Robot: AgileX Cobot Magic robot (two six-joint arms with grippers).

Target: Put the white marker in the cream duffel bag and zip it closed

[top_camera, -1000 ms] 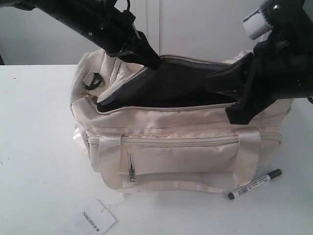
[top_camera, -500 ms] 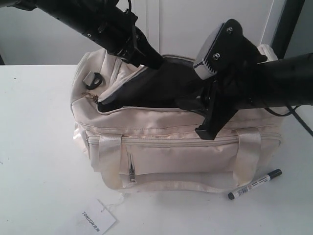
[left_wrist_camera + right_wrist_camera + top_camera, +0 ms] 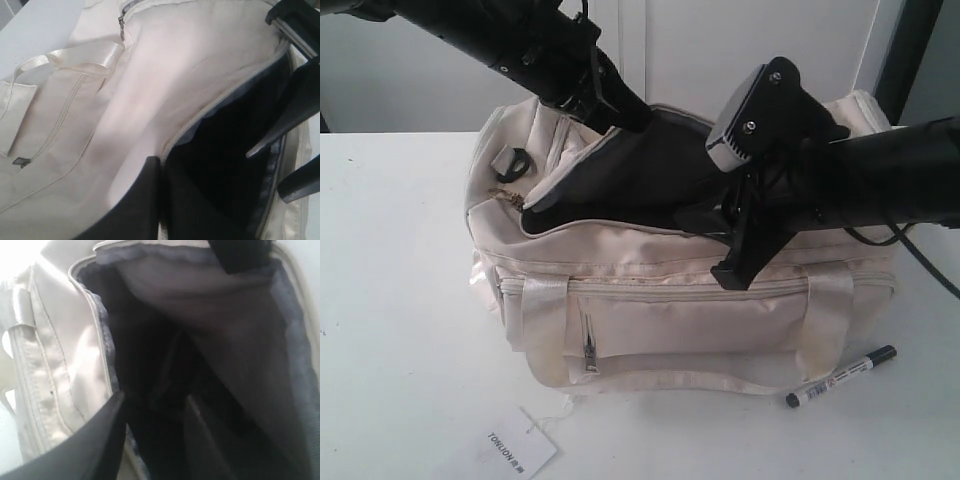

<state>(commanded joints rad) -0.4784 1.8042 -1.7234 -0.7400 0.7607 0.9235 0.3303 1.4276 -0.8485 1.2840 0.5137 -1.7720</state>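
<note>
Jaws on right gripper (image 3: 156,405) part open and empty, tips down in the mouth of the cream duffel bag (image 3: 670,320). One finger (image 3: 100,445) looks to sit over the bag's front rim and the other inside against the dark lining, so it probably straddles the rim, though I can't be sure. Left gripper (image 3: 161,170) is pinched narrow on the bag's rear opening edge and holds that flap up, so the mouth gapes. White marker (image 3: 840,377) isn't in yet. It lies flat on the table (image 3: 400,300) just in front of the bag's right front corner, apart from the fabric, with nothing gripping it. Gold zip pull (image 3: 500,195) is at the bag's left end, zipper open. Paper tag (image 3: 520,442) is off the bag's left front corner; not the target.

Risks, my read:
- When the right arm backs out, a finger could hook the front rim or lining and drag the soft bag over the marker or knock it rolling.
- If the left pinch slips on the satin, the flap would drop and the mouth close.
- The marker is slim and flat on the table, so a grab off-centre could skid it out of reach.
</note>
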